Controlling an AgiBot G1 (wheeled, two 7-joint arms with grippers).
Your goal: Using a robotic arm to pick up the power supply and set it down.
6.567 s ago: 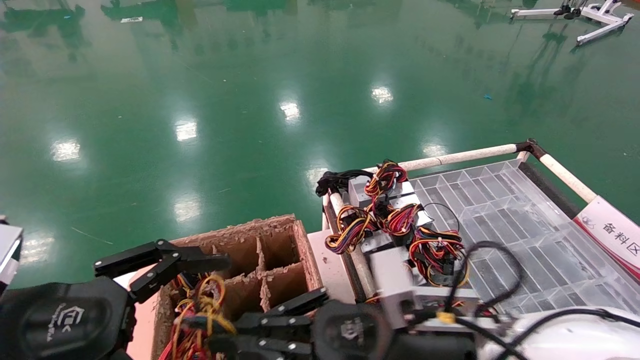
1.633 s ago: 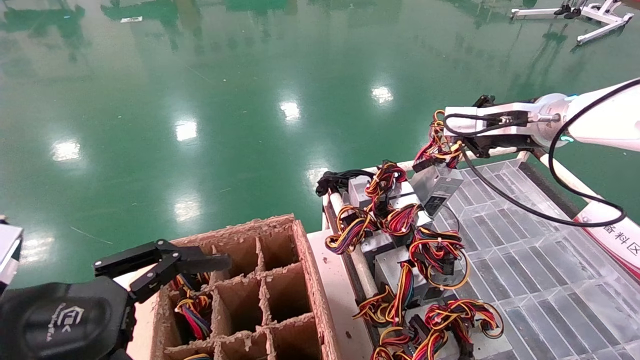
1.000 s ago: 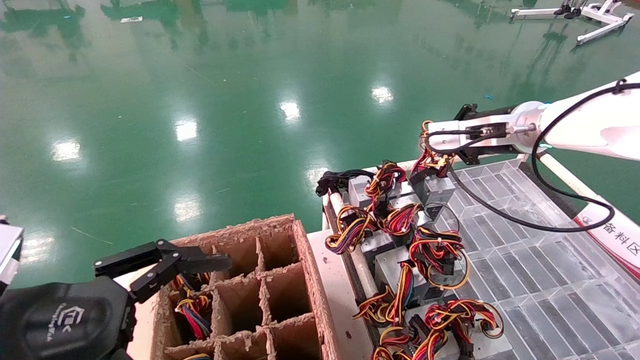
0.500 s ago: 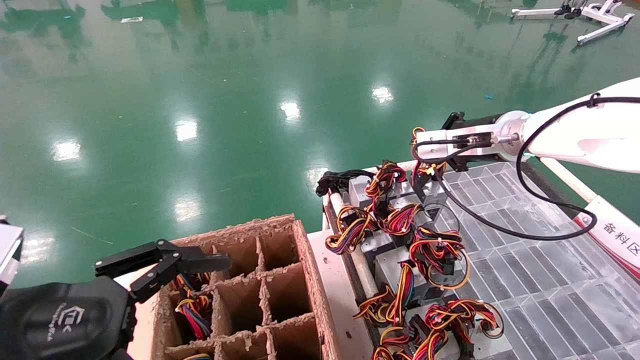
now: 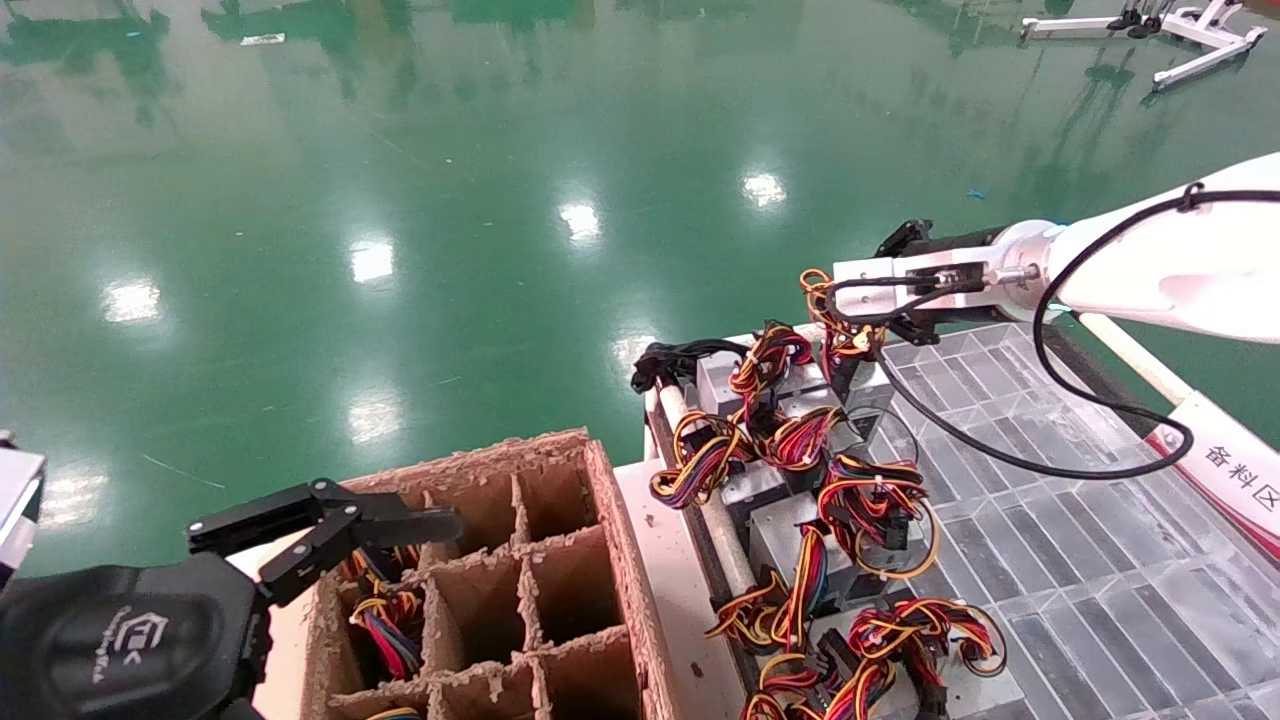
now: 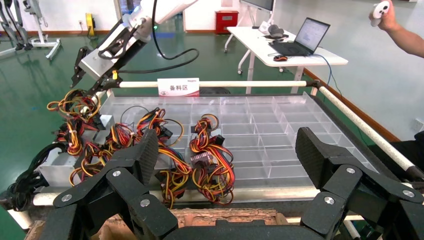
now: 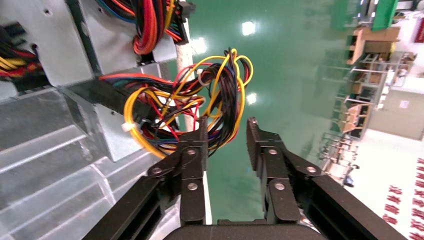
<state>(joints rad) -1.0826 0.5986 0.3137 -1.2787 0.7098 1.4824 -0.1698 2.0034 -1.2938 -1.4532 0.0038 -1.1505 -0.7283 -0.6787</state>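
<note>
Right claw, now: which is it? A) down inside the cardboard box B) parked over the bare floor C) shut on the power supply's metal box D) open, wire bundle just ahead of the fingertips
D: the right claw shows a clear gap between its fingers, with the power supply's wire bundle just past the tips.

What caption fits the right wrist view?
Right end effector open around the wire bundle of a power supply resting on the clear tray.

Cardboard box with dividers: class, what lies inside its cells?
In the cardboard box, the cells by the left pincer hold coloured wires; neighbouring cells show bare cardboard. The left pincer hides what's beneath.
</note>
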